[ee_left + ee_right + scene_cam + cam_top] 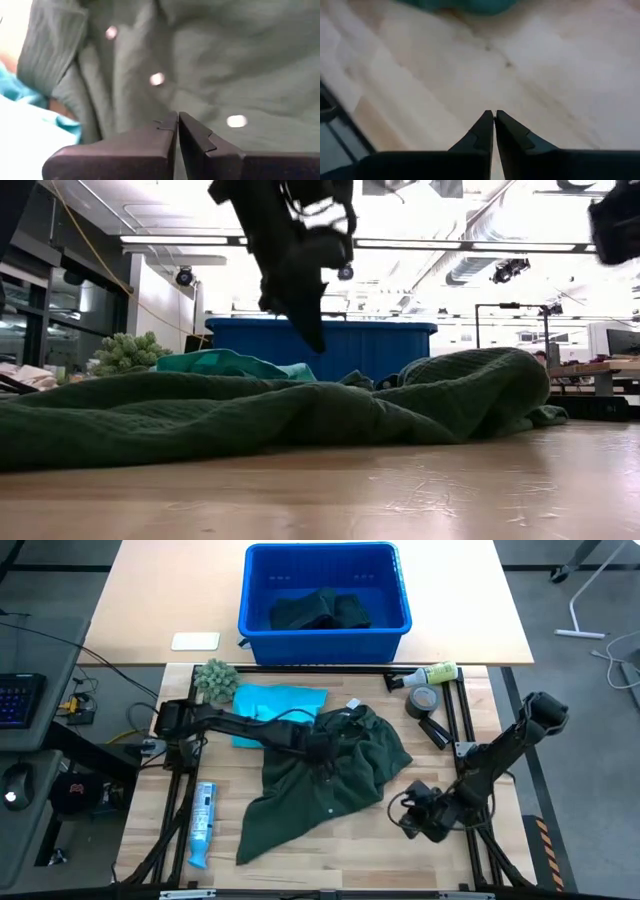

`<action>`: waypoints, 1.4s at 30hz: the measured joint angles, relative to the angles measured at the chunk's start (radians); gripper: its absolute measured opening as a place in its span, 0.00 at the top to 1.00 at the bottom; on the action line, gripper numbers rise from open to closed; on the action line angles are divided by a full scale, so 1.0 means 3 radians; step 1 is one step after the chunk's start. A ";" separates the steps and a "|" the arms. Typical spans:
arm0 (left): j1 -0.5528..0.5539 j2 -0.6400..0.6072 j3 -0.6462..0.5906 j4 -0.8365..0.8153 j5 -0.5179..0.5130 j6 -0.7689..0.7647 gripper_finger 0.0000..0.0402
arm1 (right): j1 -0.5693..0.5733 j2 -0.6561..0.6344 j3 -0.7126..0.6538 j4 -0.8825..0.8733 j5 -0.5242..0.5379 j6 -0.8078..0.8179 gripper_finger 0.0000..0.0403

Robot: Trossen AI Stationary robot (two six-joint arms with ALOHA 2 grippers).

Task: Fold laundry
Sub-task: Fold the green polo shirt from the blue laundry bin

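Laundry lies across the pale wooden table (300, 865): a crumpled dark green button-up garment (340, 785) at the centre, with a bright turquoise cloth piece (272, 702) touching it at ten o'clock. From nine o'clock the left gripper (322, 748) reaches in over the green garment's upper half, jaws pressed together with nothing between them. At four o'clock from the green garment, apart from it, the right gripper (412, 820) hangs low over bare wood, its jaws also together and empty.
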 joint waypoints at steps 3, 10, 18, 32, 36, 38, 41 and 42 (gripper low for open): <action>-0.0136 0.0005 -0.0001 0.0036 0.0009 -0.0190 1.00 | -0.0220 0.0012 0.0000 -0.0006 -0.0042 -0.0190 0.93; -0.0449 0.0024 -0.0001 0.0058 0.0010 -0.0597 1.00 | -0.0872 0.0008 0.0001 0.0298 -0.0344 -0.1088 0.73; -0.0655 0.0024 -0.0002 0.0062 0.0020 -0.1058 1.00 | -0.1156 0.0007 0.0001 0.0459 -0.0732 -0.2114 0.58; -0.0839 0.0023 -0.0001 0.0042 0.0047 -0.1448 1.00 | -0.1100 0.0445 0.0001 0.0617 -0.0476 -0.3410 0.54; -0.0843 0.0023 -0.0001 0.0038 0.0003 -0.1522 1.00 | -0.1065 0.0584 0.0000 0.0906 -0.0285 -0.3480 0.54; -0.0843 0.0023 -0.0001 0.0038 -0.0024 -0.1524 1.00 | -0.1062 0.0668 0.0000 0.1039 -0.0168 -0.3489 0.54; -0.0843 0.0023 -0.0001 0.0035 -0.0060 -0.1523 1.00 | -0.1070 0.0819 0.0000 0.1147 -0.0115 -0.3474 0.55; -0.0843 0.0023 -0.0001 0.0035 -0.0075 -0.1515 1.00 | -0.1069 0.0872 0.0000 0.1179 -0.0149 -0.3467 0.55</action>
